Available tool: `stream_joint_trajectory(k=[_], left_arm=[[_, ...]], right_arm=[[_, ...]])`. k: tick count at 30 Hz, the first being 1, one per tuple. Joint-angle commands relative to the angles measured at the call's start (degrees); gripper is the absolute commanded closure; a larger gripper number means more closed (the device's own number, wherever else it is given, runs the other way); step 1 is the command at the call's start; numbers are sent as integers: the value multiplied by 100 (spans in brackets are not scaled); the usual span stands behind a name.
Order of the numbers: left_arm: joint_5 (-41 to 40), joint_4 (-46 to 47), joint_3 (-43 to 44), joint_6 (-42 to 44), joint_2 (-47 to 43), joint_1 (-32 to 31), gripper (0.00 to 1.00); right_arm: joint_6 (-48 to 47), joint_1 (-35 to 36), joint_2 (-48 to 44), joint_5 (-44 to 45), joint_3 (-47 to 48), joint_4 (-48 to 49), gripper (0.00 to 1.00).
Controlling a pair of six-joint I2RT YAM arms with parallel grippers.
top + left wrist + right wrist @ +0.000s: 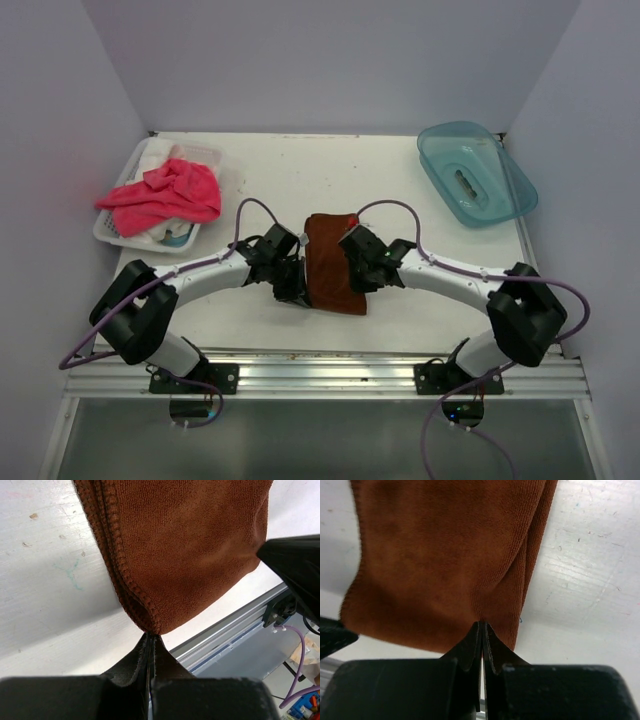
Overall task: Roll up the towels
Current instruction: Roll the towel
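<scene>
A rust-brown towel (pixel 330 265) lies folded in a long strip on the white table between my two arms. My left gripper (pixel 293 290) is at its near left corner. In the left wrist view the jaws (pixel 151 635) are pressed together with the stitched corner of the towel (pixel 190 545) pinched at their tips. My right gripper (pixel 357 272) is at the near right edge. Its jaws (pixel 481 624) are shut on the cloth (pixel 445 555), where a crease runs up from the tips. A pink-red towel (pixel 165 192) lies crumpled over a basket at the back left.
The white basket (pixel 112 232) under the pink towel holds pale cloths. A teal plastic tub (pixel 520 195) sits at the back right. An aluminium rail (pixel 320 375) runs along the table's near edge. White walls close in both sides and the back.
</scene>
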Motion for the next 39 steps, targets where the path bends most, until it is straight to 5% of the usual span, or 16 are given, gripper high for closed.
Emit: stream_joint_trajectory(k=[1,7,11,18,24,39], left_arm=[[-25,70,43,-25,-201,-5,100],[-69,0,87,1,-263,-5,100],[-69,-9,105,1,-281,-13,100],[-43,52,69,-16,-237,-5,100],[-34,79,87,-34,-210,-5,100],[-60,88,105,-60,-228,-5,100]], right_arm=[[52,-4,461,164,16,134,100],[184,-4,763,429,122,-226,100],[219,-4,-350,368,-220,-77,99],[351,22,-1232,-53,-1063,177,67],[474,110,-1259,-370,-1574,633,61],[202,154,-548,-511,-1478,1083,69]])
